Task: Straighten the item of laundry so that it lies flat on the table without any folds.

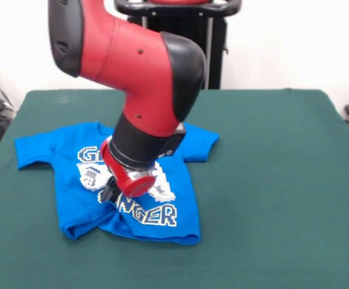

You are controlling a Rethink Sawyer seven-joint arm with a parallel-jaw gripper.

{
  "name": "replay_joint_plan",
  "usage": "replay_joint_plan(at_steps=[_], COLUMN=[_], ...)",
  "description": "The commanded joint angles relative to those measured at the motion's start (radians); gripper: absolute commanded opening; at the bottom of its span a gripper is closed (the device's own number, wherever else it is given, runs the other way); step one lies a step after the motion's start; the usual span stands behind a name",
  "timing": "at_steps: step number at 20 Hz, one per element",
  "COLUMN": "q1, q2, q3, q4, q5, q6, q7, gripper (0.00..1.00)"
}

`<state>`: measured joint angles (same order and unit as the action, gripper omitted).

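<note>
One T-shirt lies left-centre on tabletop, collar toward 12 o'clock, hem toward 6, lower-left hem bunched. Claw low over chest print; bunched hem lies toward 7 o'clock. Claw state: closed.

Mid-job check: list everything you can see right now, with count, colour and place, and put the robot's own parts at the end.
T-shirt: one, bright blue with a white pixel print and block lettering, lying print-up on the table's left half; the bottom hem looks rumpled at the lower left corner.
Table: one, dark green cloth cover, filling most of the view.
Dark stand: one, black, behind the table's far edge at top centre.
Arm: one, red and black, coming down from the top over the shirt's middle.
Gripper: one, dark, down at the shirt's print; it is shut.
</note>
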<state>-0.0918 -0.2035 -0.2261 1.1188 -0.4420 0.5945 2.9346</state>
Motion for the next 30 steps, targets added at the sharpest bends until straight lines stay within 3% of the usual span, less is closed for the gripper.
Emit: replay_joint_plan(at_steps=[1, 3, 8, 13, 18, 22, 25, 30], q1=[0.137, 0.195, 0.265, 0.299, 0.340, 0.333, 0.332, 0.334], q2=[0.218, 0.261, 0.323, 0.375, 0.469, 0.506, 0.561, 0.616], q3=[-0.067, -0.157, -0.286, -0.354, -0.474, -0.518, -0.608, -0.696], q4=[-0.058, -0.093, -0.136, -0.152, -0.198, -0.210, -0.228, -0.243], q5=[-0.109, -0.134, -0.124, -0.063, -0.032, -0.005, 0.049, 0.178], q6=[-0.169, -0.217, -0.269, -0.294, -0.331, -0.398, -0.538, -0.594], q7=[0.161, 0.276, 0.387, 0.405, 0.509, 0.519, 0.567, 0.574], gripper=[0.00, 0.00, 0.00, 0.00, 0.00, 0.00, 0.00, 0.00])
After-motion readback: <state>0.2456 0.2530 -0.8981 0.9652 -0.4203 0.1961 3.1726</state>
